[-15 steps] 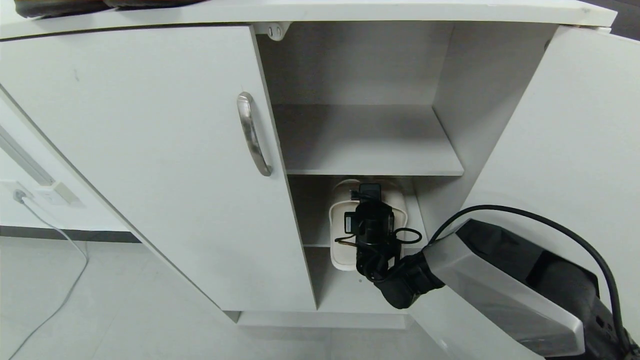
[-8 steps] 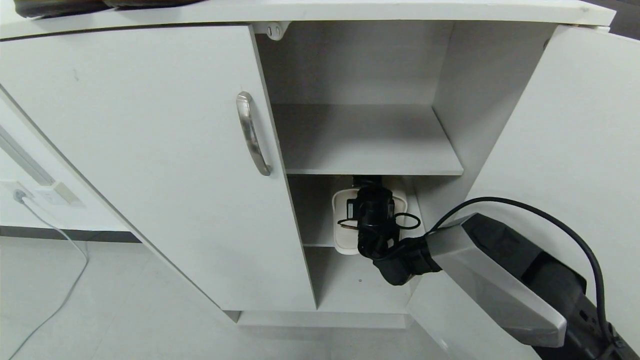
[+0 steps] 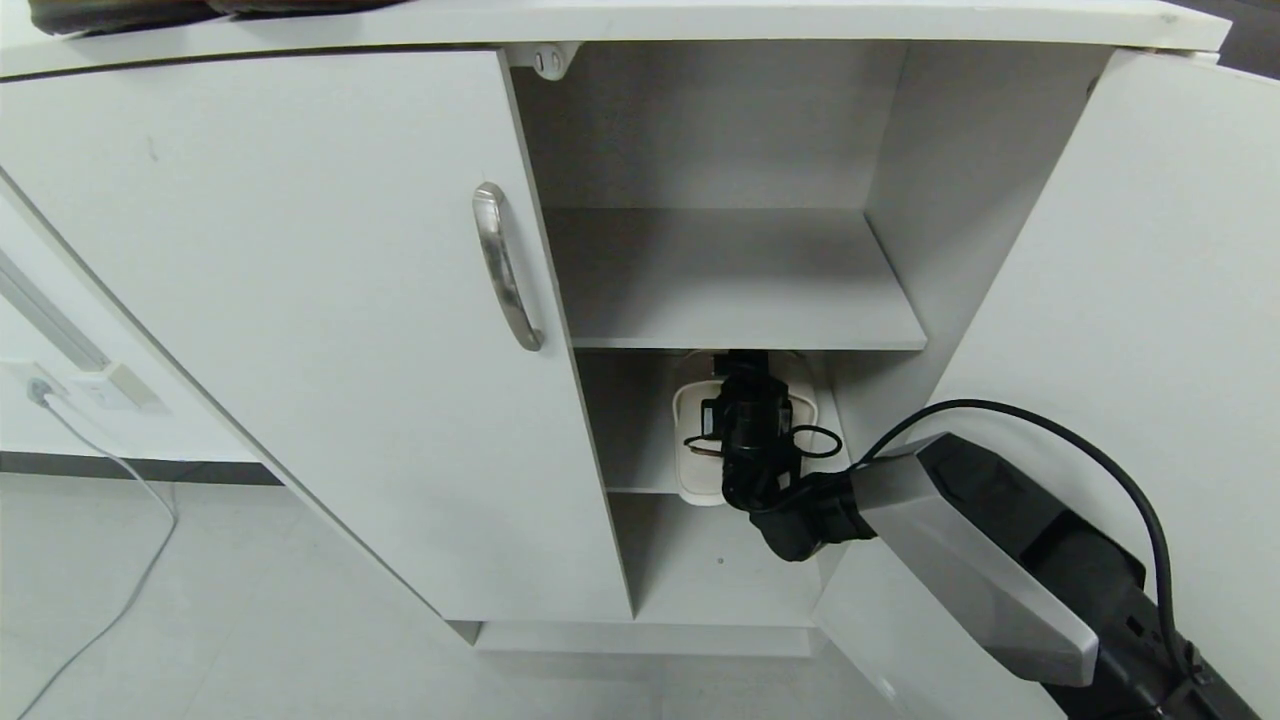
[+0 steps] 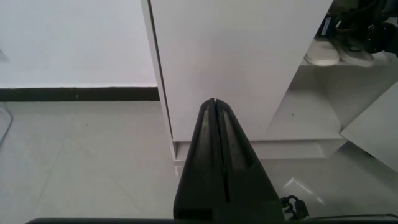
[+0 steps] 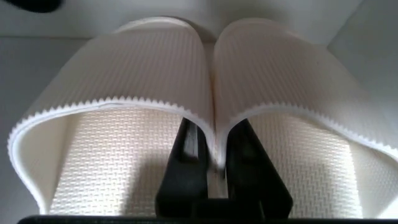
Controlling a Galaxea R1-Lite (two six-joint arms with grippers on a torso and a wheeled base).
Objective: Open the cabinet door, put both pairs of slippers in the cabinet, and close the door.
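We see open room above the upper shelf [image 3: 740,290] at centre frame, and in the bottom bay [image 3: 690,585] at lower centre. The shut left door [image 3: 280,300] blocks the left half; the open right door [image 3: 1150,300] hems the right side. Slippers [image 3: 697,470] and the right gripper [image 5: 214,162] fill the middle bay.

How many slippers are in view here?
2: one white slipper beside its mate, inner edges touching, under the cabinet's upper shelf. Dark shapes atop it may be others; cannot tell.
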